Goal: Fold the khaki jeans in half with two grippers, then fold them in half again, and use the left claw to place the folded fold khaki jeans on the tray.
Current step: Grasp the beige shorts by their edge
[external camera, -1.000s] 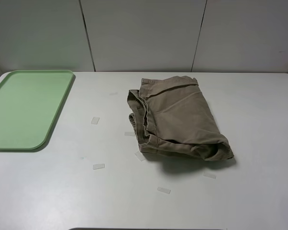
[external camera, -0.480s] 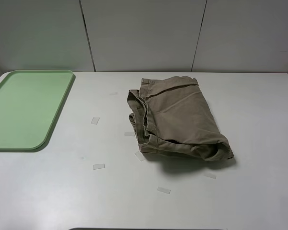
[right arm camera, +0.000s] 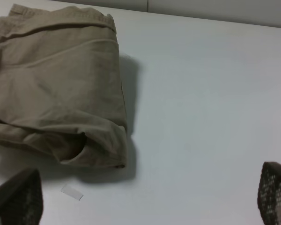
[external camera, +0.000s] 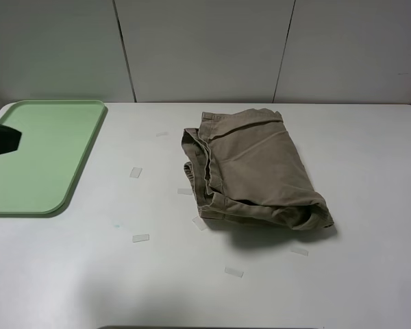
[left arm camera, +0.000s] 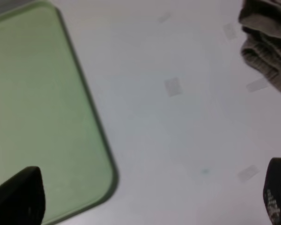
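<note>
A dark part of the left arm (external camera: 1,139) has just come into the high view at the left edge, above the tray (external camera: 51,195), where a moment earlier no arm showed. The left gripper (left arm camera: 147,196) has its jaws spread wide and carries nothing, and the right gripper (right arm camera: 145,196) is likewise wide open and empty. The khaki jeans (external camera: 257,175) lie in a layered bundle at mid-table, a little right of centre and well apart from the tray, which sits at the far left. The bundle has not shifted. Judging by the stacked layers, the folding looks finished, and the arm's arrival suggests the pick-up for the tray is about to start. The bundle's long axis runs from far to near, drifting rightward toward its near end, where a rolled edge casts a shadow. Its gathered, layered edge faces left toward the tray; this may be the waistband, though the blurred left wrist view leaves that uncertain. Small pale tape marks (external camera: 140,238) dot the table between the tray and the bundle.
</note>
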Robot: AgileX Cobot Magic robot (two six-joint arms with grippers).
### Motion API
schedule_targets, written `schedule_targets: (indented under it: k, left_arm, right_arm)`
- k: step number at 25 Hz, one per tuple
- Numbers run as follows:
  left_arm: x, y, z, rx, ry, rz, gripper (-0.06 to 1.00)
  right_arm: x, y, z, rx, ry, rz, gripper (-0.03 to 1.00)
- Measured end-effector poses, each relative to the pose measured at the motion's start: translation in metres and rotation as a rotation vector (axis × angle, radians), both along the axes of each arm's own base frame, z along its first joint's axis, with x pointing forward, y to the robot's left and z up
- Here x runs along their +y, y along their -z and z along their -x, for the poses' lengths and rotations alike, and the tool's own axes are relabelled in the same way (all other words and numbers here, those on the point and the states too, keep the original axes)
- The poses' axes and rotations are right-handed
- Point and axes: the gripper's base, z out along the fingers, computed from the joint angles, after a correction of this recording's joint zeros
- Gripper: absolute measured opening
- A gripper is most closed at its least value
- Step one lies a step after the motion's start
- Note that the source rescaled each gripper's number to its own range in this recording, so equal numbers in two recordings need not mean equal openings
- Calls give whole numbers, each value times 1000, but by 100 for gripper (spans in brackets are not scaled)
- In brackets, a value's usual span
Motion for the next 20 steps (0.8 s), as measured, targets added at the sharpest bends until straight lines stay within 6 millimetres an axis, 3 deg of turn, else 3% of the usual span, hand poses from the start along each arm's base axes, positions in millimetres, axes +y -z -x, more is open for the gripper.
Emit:
schedule_targets:
  k: [6, 12, 20]
  left_arm:
    - [-14, 13, -32, 98, -87, 206, 97]
    - [-27, 30, -61, 157, -51, 328, 97]
    - [-47, 65, -100, 233, -51, 470, 96]
  right_arm:
    - [0, 0, 0, 0, 0, -1, 100]
    - [0, 0, 0, 0, 1, -2, 100]
    - [0, 0, 0, 0, 1, -2, 100]
